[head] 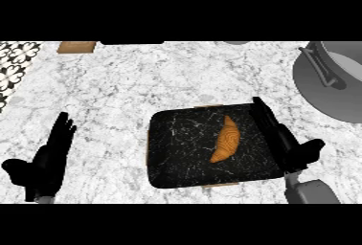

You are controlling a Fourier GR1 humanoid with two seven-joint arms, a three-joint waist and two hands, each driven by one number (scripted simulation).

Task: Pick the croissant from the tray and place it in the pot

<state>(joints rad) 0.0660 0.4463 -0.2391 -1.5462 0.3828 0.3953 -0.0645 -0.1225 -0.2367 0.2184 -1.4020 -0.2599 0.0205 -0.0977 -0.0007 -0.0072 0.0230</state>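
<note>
Counter: marble.
Croissant: on tray, just left of right hand.
Right hand: fingers straight, apart.
Left hand: resting open.

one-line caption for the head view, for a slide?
Right hand open at the black tray's right edge, croissant untouched, pot upper right, left hand resting open.

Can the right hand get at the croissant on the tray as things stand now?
Probably yes. The right hand is open, its straight fingers lying along the right edge of the black tray, and the croissant lies just to its left with nothing between or over it.
</note>
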